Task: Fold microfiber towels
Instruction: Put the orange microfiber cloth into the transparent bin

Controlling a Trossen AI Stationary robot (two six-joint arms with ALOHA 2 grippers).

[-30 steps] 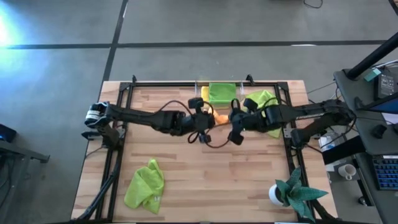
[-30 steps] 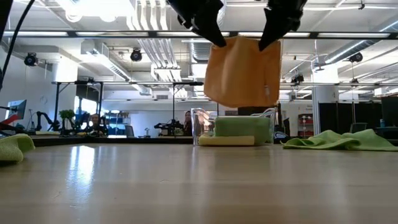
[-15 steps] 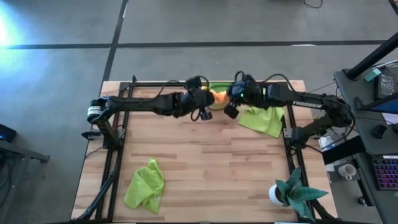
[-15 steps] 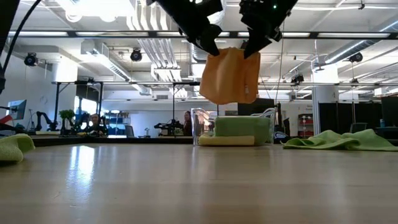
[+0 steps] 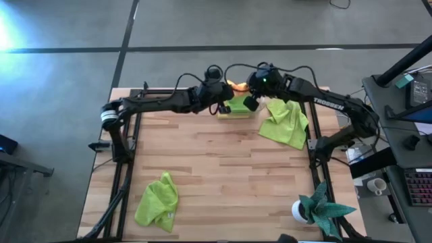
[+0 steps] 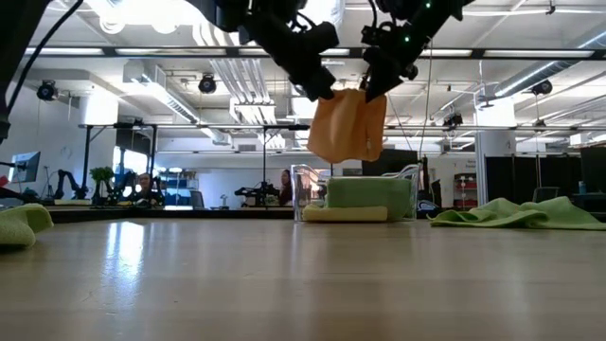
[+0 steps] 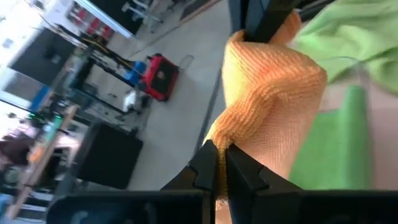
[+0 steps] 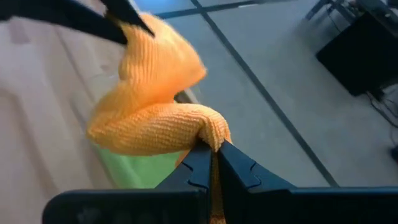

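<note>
An orange microfiber towel (image 6: 347,125) hangs in the air between my two grippers, above the clear bin (image 6: 305,193) at the table's far edge. My left gripper (image 6: 325,92) is shut on its upper left corner and my right gripper (image 6: 372,87) on its upper right corner. In the bin a folded lime green towel (image 6: 369,192) lies on a yellow one (image 6: 346,214). A crumpled lime towel (image 5: 287,121) lies to the right of the bin. Another lime towel (image 5: 158,199) lies near the front left. My left gripper pinches a bunched upper corner of the orange towel (image 7: 231,140) between its two fingers, coming from the table's left and slanting down. The cloth hangs below, clear of the table and sagging toward the other gripper. My right gripper pinches the other upper corner (image 8: 208,127), gathered into a fold, between its two fingers, coming from the table's right and slanting down. The towel hangs slack between the grippers, lifted clear.
A teal spiky plant in a white pot (image 5: 316,209) stands at the front right corner. Black rails (image 5: 125,169) run along the table's left, right and far sides. Bare wood lies across the table's middle and near part.
Both grippers have carried the orange towel from over the table's middle toward the far edge, to above the bin. They have stayed about the same distance apart. The towel, which hung wide and flat, now hangs slack between them. Both stayed shut.
</note>
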